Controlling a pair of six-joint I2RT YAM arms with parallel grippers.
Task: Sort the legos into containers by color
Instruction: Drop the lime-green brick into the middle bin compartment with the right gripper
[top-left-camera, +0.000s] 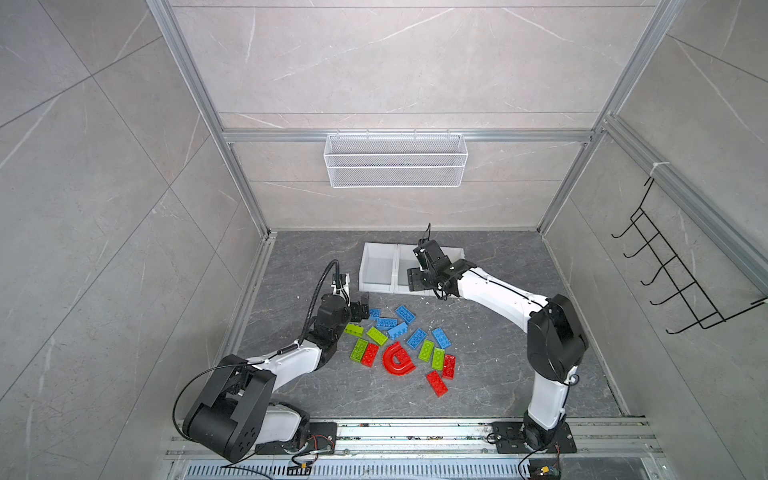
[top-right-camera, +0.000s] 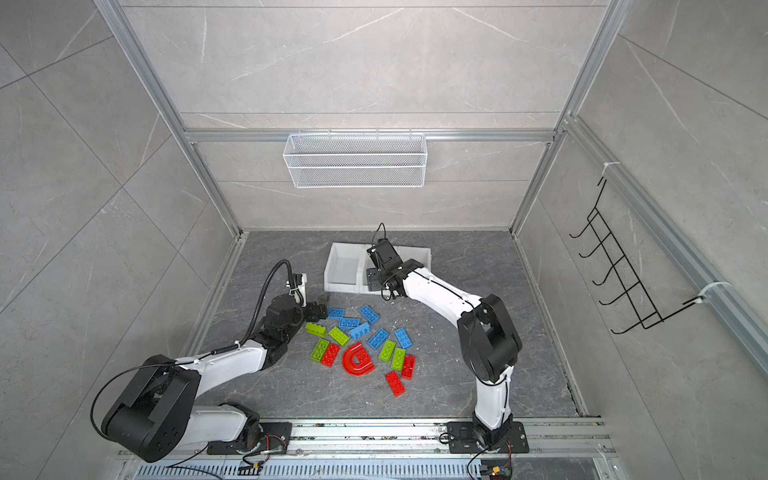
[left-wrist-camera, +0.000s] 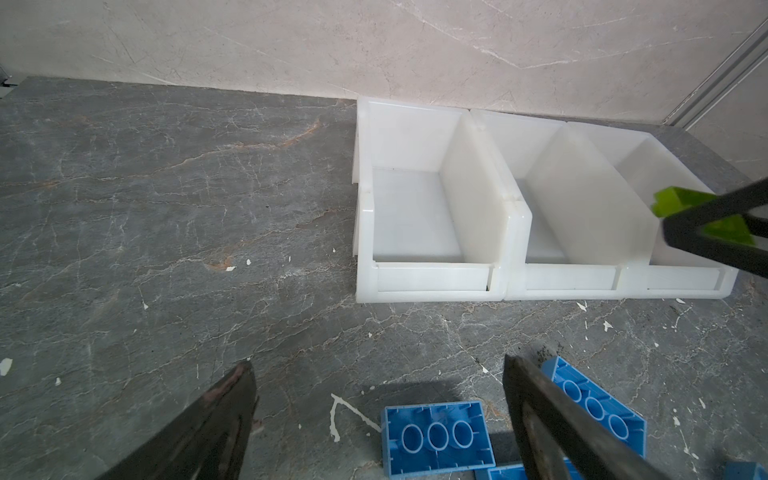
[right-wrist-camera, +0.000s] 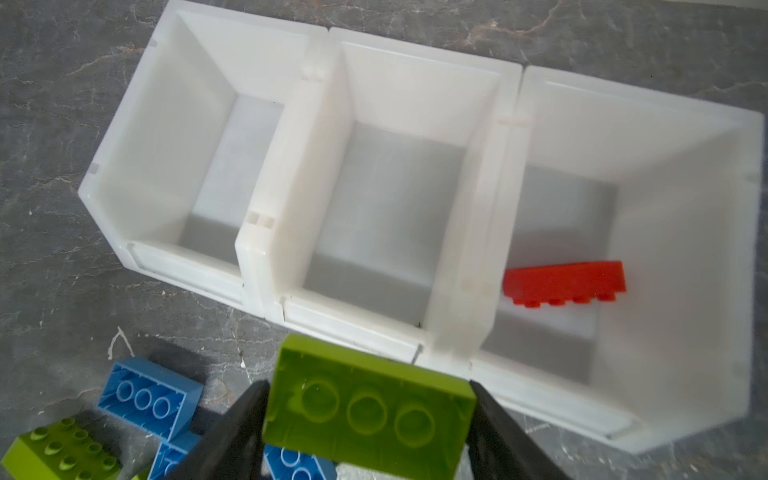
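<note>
my right pincer (right-wrist-camera: 370, 432) is clamped on a lime green brick (right-wrist-camera: 365, 395), one finger on each short end, with the hollow underside turned to the wrist camera. it hangs just above the near lip of the middle bin in the row of three white bins (right-wrist-camera: 286, 216). a red brick (right-wrist-camera: 565, 280) lies in the right bin; the left and middle ones look empty. i judge the green brick light, stiff and hollow, with smooth walls that could slip, so the flat side faces are the place to press, not the studs or corners. a drop should not harm it. my left pincer (left-wrist-camera: 378, 365) stands wide and empty, low over the desk (left-wrist-camera: 166, 208) at the left edge of the pile, just beside a blue brick (left-wrist-camera: 436, 436). the loose bricks (top-left-camera: 417, 338), blue, green and red, and the red arch pieces (top-left-camera: 388, 361) lie nearer than the bins. i can read no brand, label or writing anywhere.
</note>
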